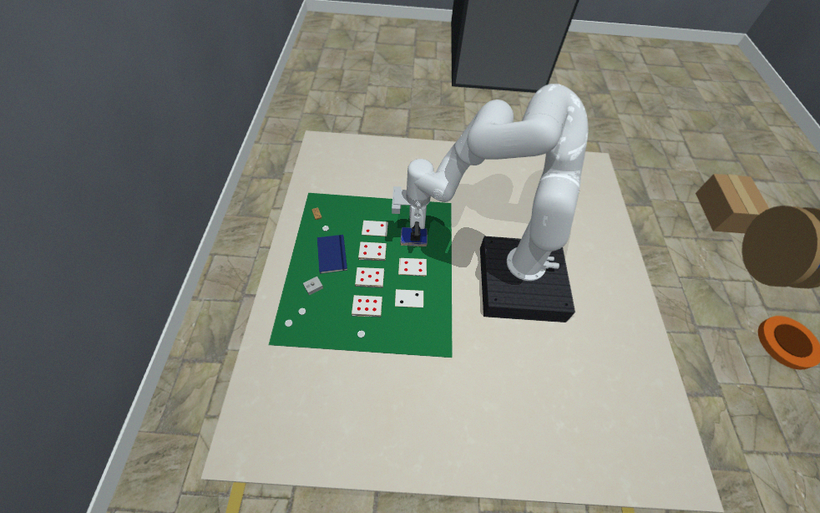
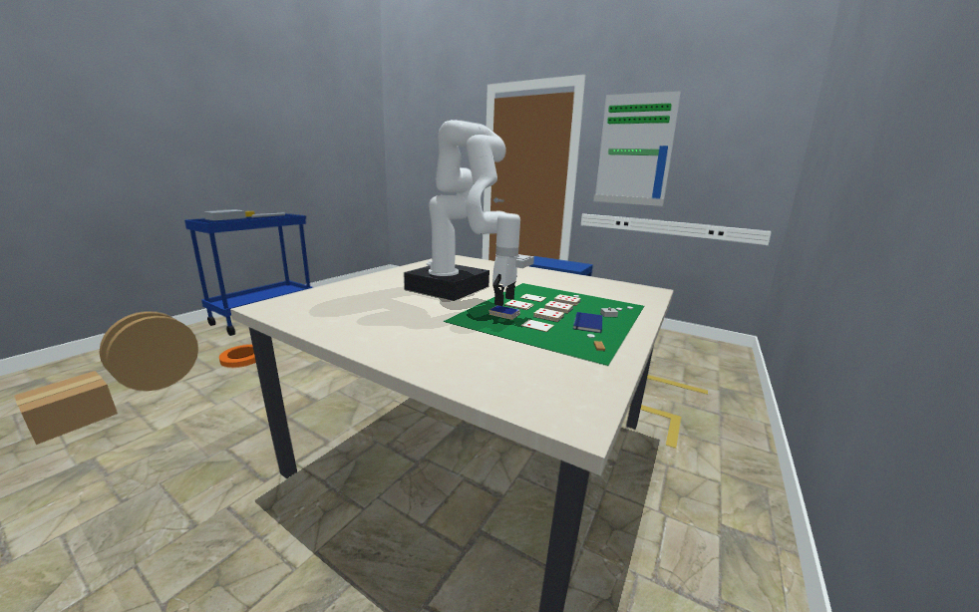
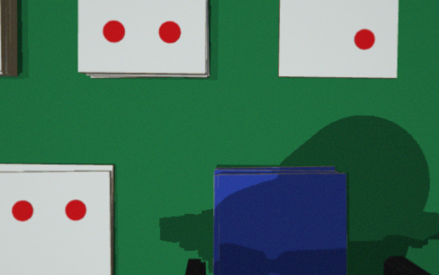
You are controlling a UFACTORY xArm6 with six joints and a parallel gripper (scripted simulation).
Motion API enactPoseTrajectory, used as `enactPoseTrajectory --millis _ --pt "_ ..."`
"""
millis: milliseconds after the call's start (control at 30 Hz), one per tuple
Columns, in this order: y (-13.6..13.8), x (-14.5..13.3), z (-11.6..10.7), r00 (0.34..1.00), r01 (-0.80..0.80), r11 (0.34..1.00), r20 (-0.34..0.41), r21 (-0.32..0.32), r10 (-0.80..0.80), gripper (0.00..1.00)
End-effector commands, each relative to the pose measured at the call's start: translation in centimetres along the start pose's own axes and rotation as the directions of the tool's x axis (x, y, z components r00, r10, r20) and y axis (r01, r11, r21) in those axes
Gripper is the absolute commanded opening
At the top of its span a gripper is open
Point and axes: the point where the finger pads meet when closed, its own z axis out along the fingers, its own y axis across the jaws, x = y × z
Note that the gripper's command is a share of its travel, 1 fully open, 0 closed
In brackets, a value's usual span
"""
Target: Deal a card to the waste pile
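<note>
The face-down stock [image 1: 414,236] is a small stack of blue-backed tiles on the green mat [image 1: 368,275], in the row nearest my base. In the wrist view, the stock [image 3: 280,220] fills the lower middle. The waste pile [image 1: 412,266] lies beside it, face up with red pips, and shows at the lower left of the wrist view [image 3: 54,220]. My gripper [image 1: 416,228] hangs straight down just above the stock. It is open and empty, with one dark fingertip on each side of the stack in the wrist view [image 3: 297,267].
A white card with black pips [image 1: 409,297] lies past the waste pile. A column of red-pip cards [image 1: 370,276] runs one row farther out. A blue book [image 1: 331,252], a grey block [image 1: 311,285], a brown block [image 1: 316,212] and white chips sit on the mat's far side.
</note>
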Motion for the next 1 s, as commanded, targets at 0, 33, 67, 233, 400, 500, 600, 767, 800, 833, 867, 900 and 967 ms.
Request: enactPoseTrajectory --millis 0,33,67,233,400,500,600,767,800,833,867,900,967 --pt "0.07 0.20 0.73 1.000 0.000 1.000 -0.004 -0.002 0.000 0.87" --pt "0.07 0.20 0.87 1.000 0.000 1.000 -0.004 -0.002 0.000 0.87" --pt "0.07 0.20 0.99 1.000 0.000 1.000 -0.004 -0.002 0.000 0.87" --pt "0.07 0.20 1.28 1.000 0.000 1.000 -0.004 -0.002 0.000 0.87" --pt "0.07 0.20 1.48 1.000 0.000 1.000 -0.004 -0.002 0.000 0.87" --pt "0.07 0.20 1.50 1.000 0.000 1.000 -0.004 -0.002 0.000 0.87" --pt "0.07 0.20 1.50 1.000 0.000 1.000 -0.004 -0.002 0.000 0.87" --pt "0.07 0.20 1.50 1.000 0.000 1.000 -0.004 -0.002 0.000 0.87" --pt "0.07 0.20 1.50 1.000 0.000 1.000 -0.004 -0.002 0.000 0.87" --pt "0.07 0.20 1.50 1.000 0.000 1.000 -0.004 -0.002 0.000 0.87" --pt "0.07 0.20 1.50 1.000 0.000 1.000 -0.004 -0.002 0.000 0.73" --pt "0.07 0.20 1.50 1.000 0.000 1.000 -0.004 -0.002 0.000 0.73" --pt "0.07 0.20 1.50 1.000 0.000 1.000 -0.004 -0.002 0.000 0.73"
